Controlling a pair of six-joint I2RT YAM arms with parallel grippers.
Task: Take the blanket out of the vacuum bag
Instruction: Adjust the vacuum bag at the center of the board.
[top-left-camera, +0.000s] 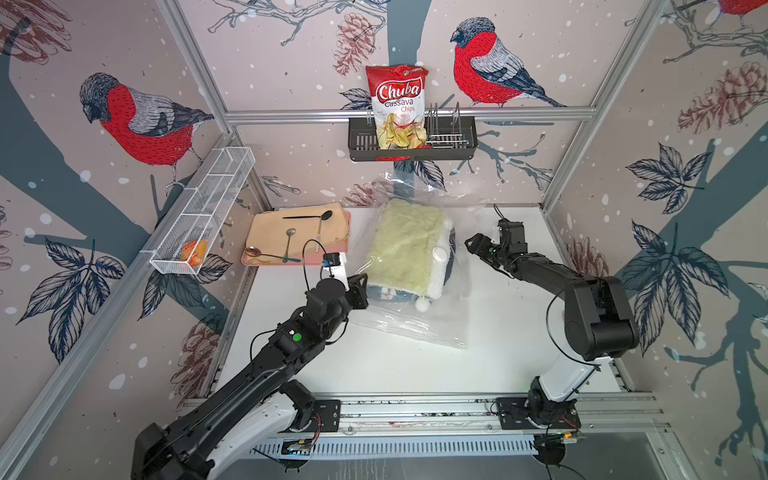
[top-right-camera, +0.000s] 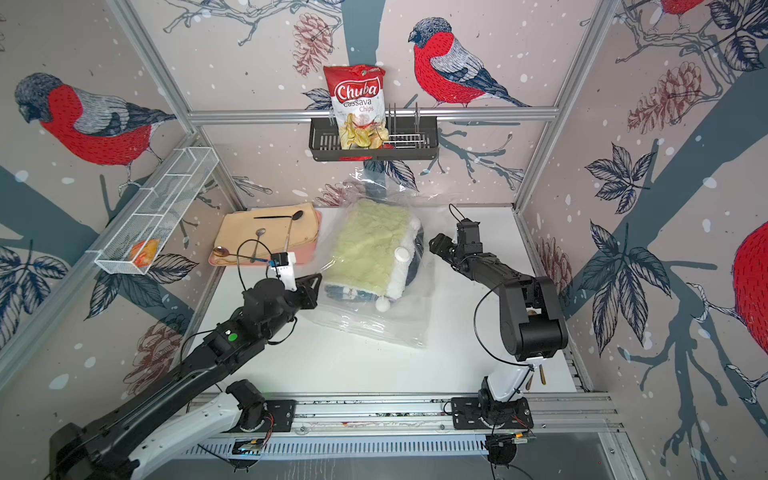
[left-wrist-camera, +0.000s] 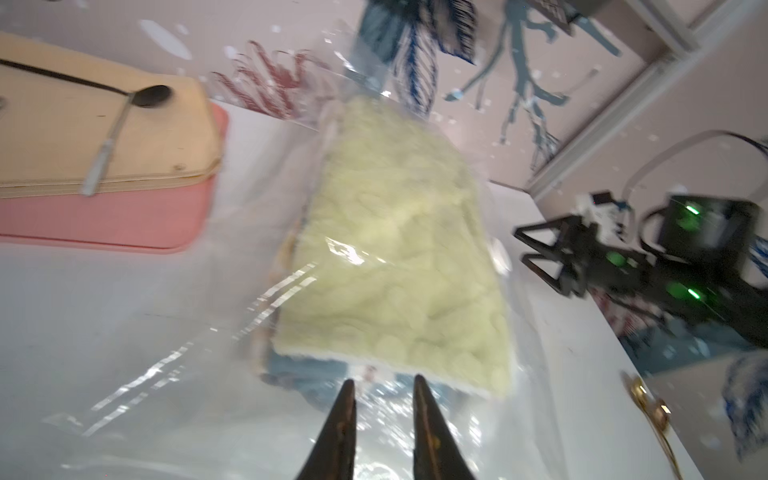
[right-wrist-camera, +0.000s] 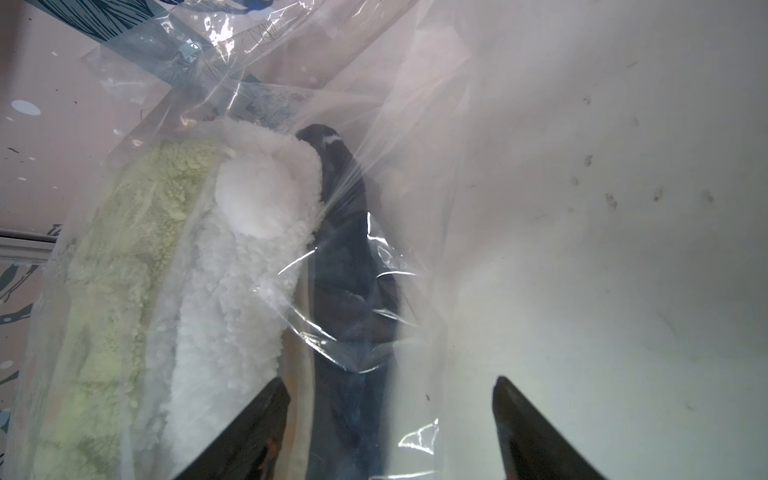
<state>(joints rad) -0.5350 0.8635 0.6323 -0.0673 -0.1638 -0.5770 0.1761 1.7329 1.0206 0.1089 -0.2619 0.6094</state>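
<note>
As both top views show, the vacuum bag (top-left-camera: 415, 328) lies on the white counter (top-left-camera: 374, 365) between the two arms. The pale green blanket (top-left-camera: 407, 249) is folded inside it. I note the left end effector (top-left-camera: 360, 291) at the bag's left edge and the right end effector (top-left-camera: 471, 243) just beside its opposite side.

Left wrist view: the left end effector (left-wrist-camera: 384, 379) is released. Its jaws stand a narrow gap apart over the plastic, and I see nothing pinched.

Right wrist view: the right end effector (right-wrist-camera: 390, 384) is released, its jaws wide apart. The bag's clear film and the blanket's white edge lie ahead of them.
</note>
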